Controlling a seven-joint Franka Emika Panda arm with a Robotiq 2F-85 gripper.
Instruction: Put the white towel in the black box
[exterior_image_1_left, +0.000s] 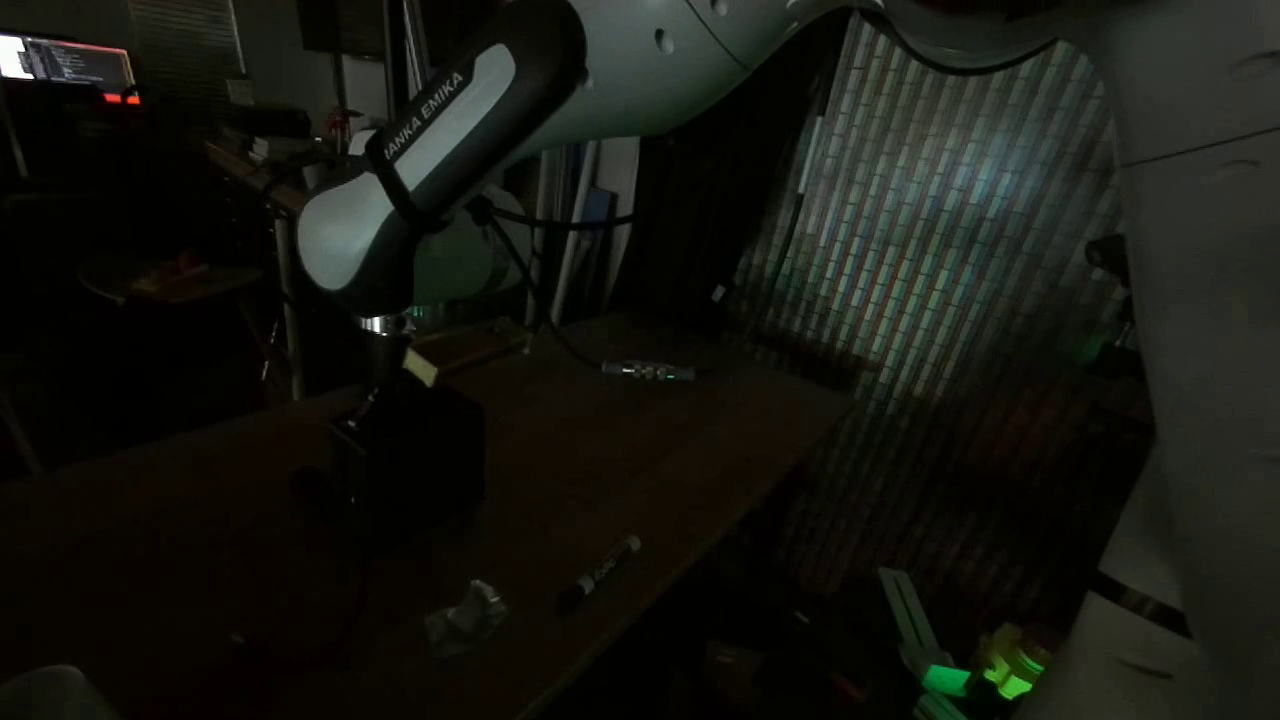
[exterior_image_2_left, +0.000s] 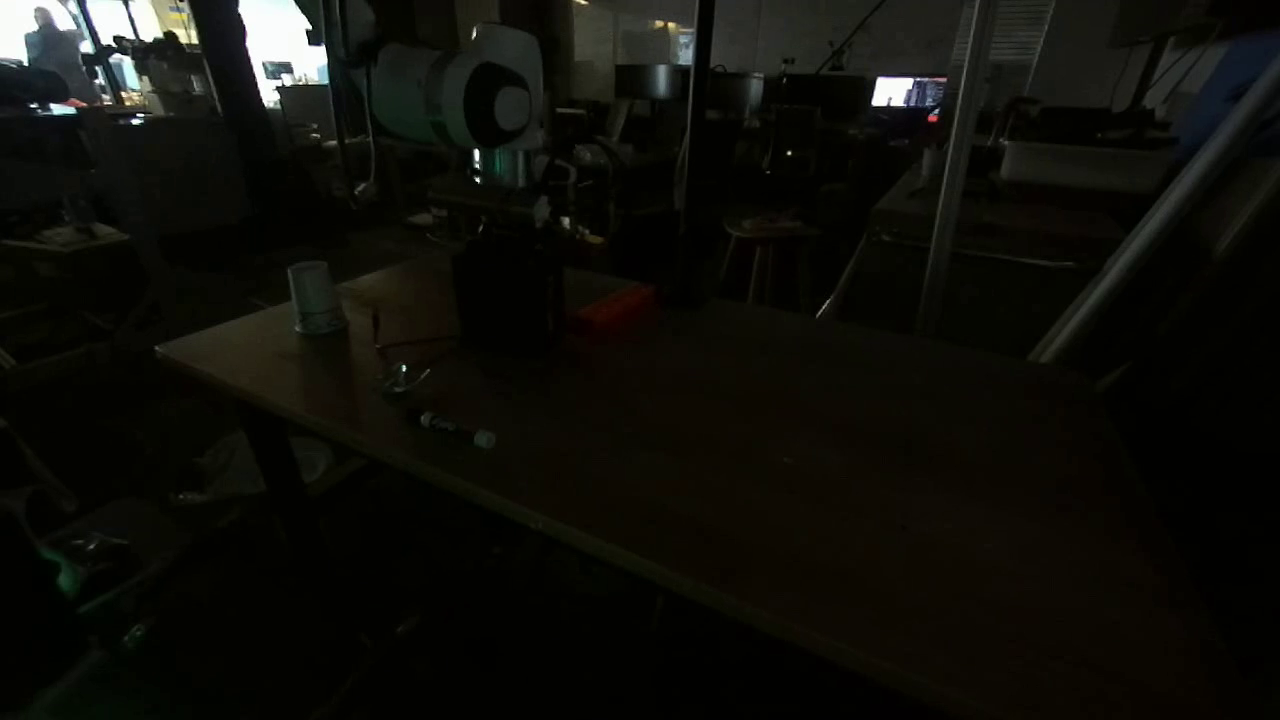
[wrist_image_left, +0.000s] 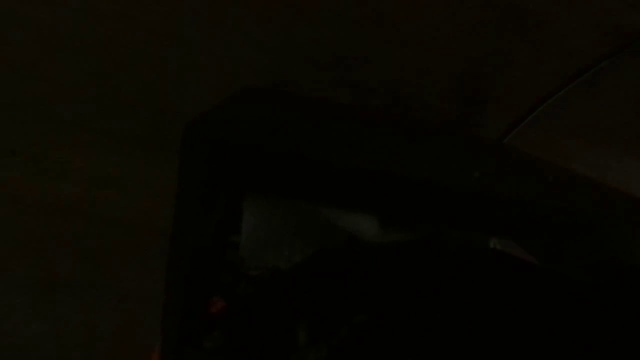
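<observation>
At eight o'clock in an exterior view, black box (exterior_image_1_left: 425, 455) underlies gripper (exterior_image_1_left: 383, 385) (can't tell if clamped), likely for towel (wrist_image_left: 277, 232).

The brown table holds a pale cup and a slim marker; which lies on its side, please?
The black-and-white marker lies; the pale cup stands.

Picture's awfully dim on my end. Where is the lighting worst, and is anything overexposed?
Wrist view: worst, nearly black, and what may be the white towel is just a faint grey patch; in both exterior views: the black box sinks into shadow; in an exterior view: bright patches at upper left look washed out to white.
</observation>
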